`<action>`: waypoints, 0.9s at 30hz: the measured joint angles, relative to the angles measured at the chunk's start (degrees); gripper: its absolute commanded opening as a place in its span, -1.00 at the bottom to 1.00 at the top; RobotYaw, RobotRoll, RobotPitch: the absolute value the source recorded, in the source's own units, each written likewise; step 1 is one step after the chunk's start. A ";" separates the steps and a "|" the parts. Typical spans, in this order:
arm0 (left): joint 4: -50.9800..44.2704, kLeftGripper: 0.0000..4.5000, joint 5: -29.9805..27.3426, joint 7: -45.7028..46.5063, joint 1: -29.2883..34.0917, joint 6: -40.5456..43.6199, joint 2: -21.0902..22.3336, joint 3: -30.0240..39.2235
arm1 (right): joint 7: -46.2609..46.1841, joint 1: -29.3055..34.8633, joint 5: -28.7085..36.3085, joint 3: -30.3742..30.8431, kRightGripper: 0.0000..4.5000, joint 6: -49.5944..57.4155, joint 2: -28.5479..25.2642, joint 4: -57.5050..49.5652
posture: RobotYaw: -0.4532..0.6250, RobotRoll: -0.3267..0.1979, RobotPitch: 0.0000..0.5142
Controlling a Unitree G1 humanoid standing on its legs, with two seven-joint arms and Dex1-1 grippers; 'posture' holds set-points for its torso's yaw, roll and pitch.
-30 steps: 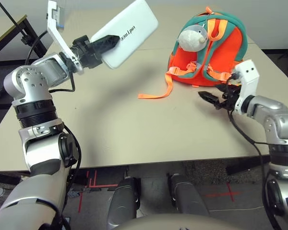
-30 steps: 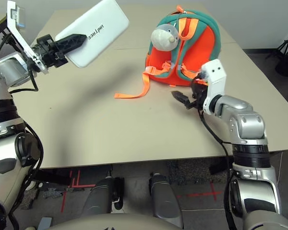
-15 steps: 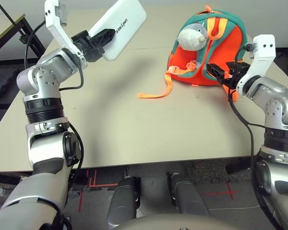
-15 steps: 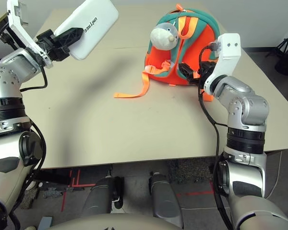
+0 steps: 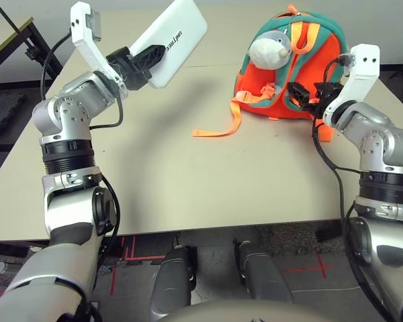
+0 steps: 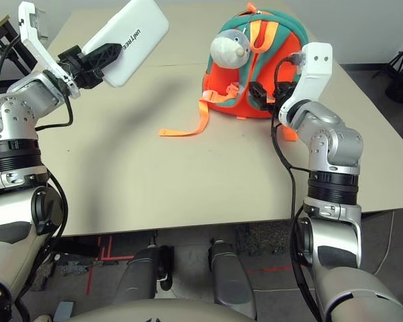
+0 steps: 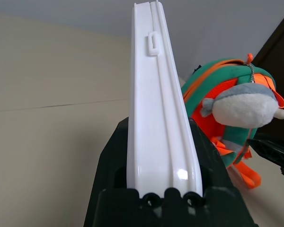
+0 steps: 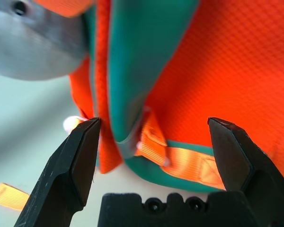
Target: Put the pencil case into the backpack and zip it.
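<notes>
Right wrist view: backpack (image 8: 189, 71) cropped, zip unseen

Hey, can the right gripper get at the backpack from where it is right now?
Probably yes. The right gripper is open and right up against the lower side of the backpack, with nothing between them. The left gripper holds the pencil case well off to the side.

A large beige table (image 5: 188, 174) fills the middle. A dark side table (image 5: 10, 40) stands at ten o'clock. Red tape marks (image 5: 124, 251) cross the grey floor at six o'clock.
</notes>
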 measured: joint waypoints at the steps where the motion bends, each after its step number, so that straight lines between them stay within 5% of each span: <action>1: -0.03 -0.46 0.00 0.10 0.12 0.00 -0.06 -0.01 | 0.02 -0.04 0.16 0.00 1.00 0.12 0.07 -0.01 | -0.45 0.25 -0.39; 12: -0.34 -0.46 0.01 0.28 1.39 0.00 -1.12 -0.57 | 0.13 -2.58 0.57 2.24 1.00 -0.04 1.67 1.75 | -0.46 0.25 -0.39; 24: -2.03 -0.46 -0.02 0.91 1.39 0.00 -2.33 -2.01 | -2.25 -8.55 -8.12 8.02 1.00 -17.40 6.19 18.15 | -0.45 0.25 -0.40; 27: -2.06 -0.46 -0.04 1.15 1.39 0.00 -2.35 -2.07 | -2.66 -8.66 -9.53 8.35 0.58 -20.67 6.15 20.36 | -0.45 0.25 -0.39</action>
